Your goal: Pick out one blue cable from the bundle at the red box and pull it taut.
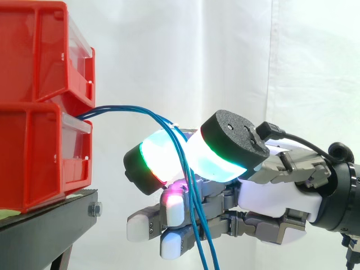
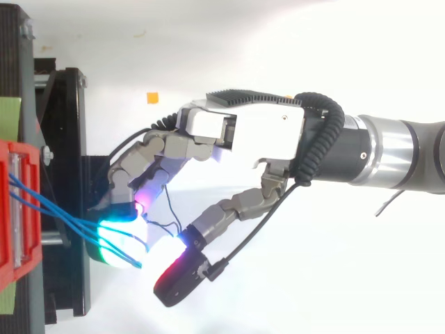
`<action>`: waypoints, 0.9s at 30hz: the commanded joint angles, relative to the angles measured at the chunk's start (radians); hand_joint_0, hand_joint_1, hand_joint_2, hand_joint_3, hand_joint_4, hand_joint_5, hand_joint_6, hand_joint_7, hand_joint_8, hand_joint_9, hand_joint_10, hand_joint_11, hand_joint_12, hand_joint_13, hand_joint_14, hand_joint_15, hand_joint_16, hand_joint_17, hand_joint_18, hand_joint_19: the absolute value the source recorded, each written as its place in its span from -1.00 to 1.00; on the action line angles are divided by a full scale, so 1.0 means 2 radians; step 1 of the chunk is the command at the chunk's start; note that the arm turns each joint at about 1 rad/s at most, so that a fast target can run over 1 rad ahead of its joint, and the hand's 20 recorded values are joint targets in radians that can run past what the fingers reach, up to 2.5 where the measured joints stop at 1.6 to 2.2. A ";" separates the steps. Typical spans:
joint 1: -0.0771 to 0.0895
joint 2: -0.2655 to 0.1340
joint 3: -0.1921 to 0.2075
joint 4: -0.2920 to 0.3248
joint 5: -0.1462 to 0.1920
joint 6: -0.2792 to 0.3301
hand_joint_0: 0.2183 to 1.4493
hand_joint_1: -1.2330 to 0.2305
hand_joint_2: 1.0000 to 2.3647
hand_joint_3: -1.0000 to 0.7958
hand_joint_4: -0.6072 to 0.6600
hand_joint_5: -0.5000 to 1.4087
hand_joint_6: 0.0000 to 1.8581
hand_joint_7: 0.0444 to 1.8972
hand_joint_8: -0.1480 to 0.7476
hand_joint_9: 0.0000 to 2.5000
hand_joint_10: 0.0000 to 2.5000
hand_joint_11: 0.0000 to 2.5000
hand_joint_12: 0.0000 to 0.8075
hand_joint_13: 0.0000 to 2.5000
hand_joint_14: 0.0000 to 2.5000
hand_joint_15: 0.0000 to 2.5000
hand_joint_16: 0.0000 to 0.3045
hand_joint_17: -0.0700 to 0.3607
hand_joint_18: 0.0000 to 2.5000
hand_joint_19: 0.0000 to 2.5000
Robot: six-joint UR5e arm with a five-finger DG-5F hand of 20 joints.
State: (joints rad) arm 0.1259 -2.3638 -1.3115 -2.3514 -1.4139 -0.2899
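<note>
Several thin blue cables [image 1: 129, 108] come out between the two stacked red bins [image 1: 34, 163], arc to the right and hang down. The same cables [image 2: 55, 209] run from the red bin [image 2: 14, 209] to the hand in the top view. The hand [image 1: 275, 191] reaches in from the right, level with the lower bin. The bundle drops between a green-glowing fingertip [image 1: 154, 160] and the cyan-glowing thumb pad [image 1: 228, 149]. From above, the hand [image 2: 243, 132] has its thumb [image 2: 182, 273] tip meeting a fingertip, with no clear gap between them. The cables lie across the green pad, pinched between it and the thumb pad.
The red bins stand on a black stand [image 1: 45, 225] at the left, its edge just left of the fingertips. A white curtain [image 1: 236, 56] hangs behind. A small orange mark [image 2: 152, 97] lies on the white floor.
</note>
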 commanded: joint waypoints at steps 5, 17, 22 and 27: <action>0.000 0.000 0.000 0.001 0.001 0.000 -0.44 -0.45 -1.00 -0.44 -0.08 -0.61 -0.01 -0.12 -0.02 -0.14 -0.98 -0.52 -0.35 -0.37 -0.99 -0.77 -0.77 -0.31 -0.40 -0.55; 0.000 0.000 0.002 0.000 0.000 0.000 -0.38 -0.17 -1.00 -0.43 -0.07 -0.62 -0.05 -0.11 -0.01 -0.18 -0.98 -0.56 -0.42 -0.47 -0.99 -0.81 -0.78 -0.32 -0.47 -0.54; 0.000 0.000 0.004 0.000 0.001 -0.001 -0.37 -0.24 -0.98 -0.25 -0.02 -0.64 -0.03 -0.12 0.01 -0.24 -0.98 -0.55 -0.44 -0.52 -0.99 -0.83 -0.78 -0.33 -0.54 -0.55; 0.000 0.000 0.004 -0.002 -0.003 -0.001 -0.34 -0.34 -0.98 -0.19 -0.03 -0.64 -0.02 -0.12 0.01 -0.26 -0.98 -0.55 -0.45 -0.54 -0.99 -0.83 -0.79 -0.34 -0.55 -0.55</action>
State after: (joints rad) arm 0.1258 -2.3638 -1.3045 -2.3538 -1.4150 -0.2913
